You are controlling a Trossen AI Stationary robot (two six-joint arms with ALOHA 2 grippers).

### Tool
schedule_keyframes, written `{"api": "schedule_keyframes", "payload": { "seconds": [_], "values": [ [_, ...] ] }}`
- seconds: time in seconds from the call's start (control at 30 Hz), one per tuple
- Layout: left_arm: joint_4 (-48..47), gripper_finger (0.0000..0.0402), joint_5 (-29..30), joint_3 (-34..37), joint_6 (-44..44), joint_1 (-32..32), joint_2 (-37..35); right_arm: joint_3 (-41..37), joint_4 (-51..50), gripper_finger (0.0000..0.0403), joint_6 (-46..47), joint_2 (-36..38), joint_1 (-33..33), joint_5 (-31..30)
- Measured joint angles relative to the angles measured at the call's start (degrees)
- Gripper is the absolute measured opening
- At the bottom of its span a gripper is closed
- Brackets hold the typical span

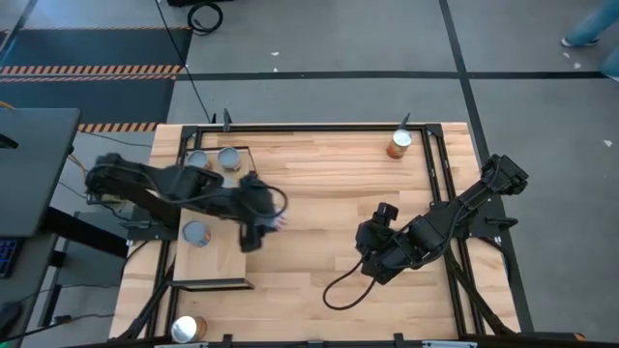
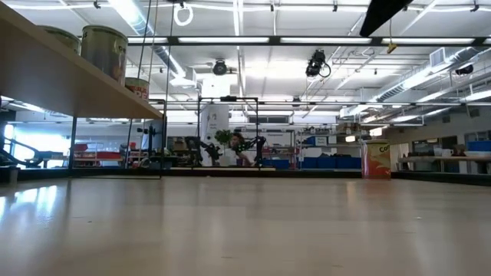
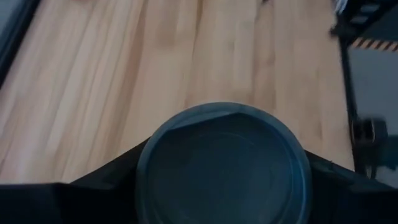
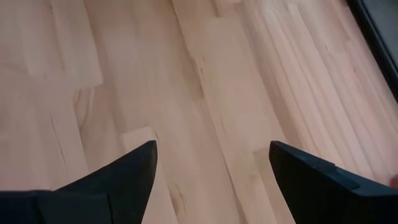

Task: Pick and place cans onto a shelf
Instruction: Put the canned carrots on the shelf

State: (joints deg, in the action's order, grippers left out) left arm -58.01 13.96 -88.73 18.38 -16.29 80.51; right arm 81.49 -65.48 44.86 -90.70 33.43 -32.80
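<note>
Cans: one sits pinched between the fingers of my left gripper (image 3: 224,186), its round grey top (image 3: 224,165) filling the left wrist view; from above that gripper (image 1: 253,230) hangs at the shelf's inner edge, over the join between shelf (image 1: 221,263) and table (image 1: 329,193). At least four more cans stand on the shelf: two near its far end (image 1: 197,160) (image 1: 230,158), one just nearer, partly under my left arm, one midway (image 1: 196,232). Another waits at the table's far edge (image 1: 398,144), and one at the near left corner (image 1: 187,330). My right gripper (image 4: 211,180) hovers with fingers spread and nothing between them, over bare table, right of centre (image 1: 379,232). Risks as I judge them: I see only the held can's top clearly, so how much of its side my fingers cover is unknown, and a shallow hold could let it tilt or slip on the way over. The shelf stands raised above the tabletop in the low view (image 2: 77,88); coming in too low would knock the can's base on the edge. Setting down close to the midway can could bump it. A cable (image 1: 343,285) hangs in a loop from my right wrist and could drag. Hard to make out: the left gripper is blurred from above, the held can itself partly hidden there. Low view shows only the tip of my right gripper, cans (image 2: 104,47) on the shelf and the far one (image 2: 376,159).
</note>
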Motion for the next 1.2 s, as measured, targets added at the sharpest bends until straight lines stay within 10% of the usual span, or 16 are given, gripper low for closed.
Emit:
{"api": "schedule_keyframes", "payload": {
  "seconds": [0.4,0.73,0.9,1.2],
  "values": [
    [-23.81,0.0286,-2.22,0.07,16.54,-10.67,-5.4,0.0,1.38,0.0316,0.08,-0.01,-1.58,-3.29],
    [-26.07,0.0286,-0.77,0.07,29.96,-19.09,-5.4,-0.03,0.73,0.0316,-1.91,1.75,-5.99,-0.27],
    [-28.19,0.0286,3.51,0.07,43.52,-21.69,-5.35,-0.09,-0.09,0.0316,3.14,7.68,-5.18,-8.9],
    [-30.72,0.0286,7.15,0.11,55.4,-20.72,-4.58,-15.84,5.38,0.0316,12.21,20.27,-2.78,-7.34]
  ]
}}
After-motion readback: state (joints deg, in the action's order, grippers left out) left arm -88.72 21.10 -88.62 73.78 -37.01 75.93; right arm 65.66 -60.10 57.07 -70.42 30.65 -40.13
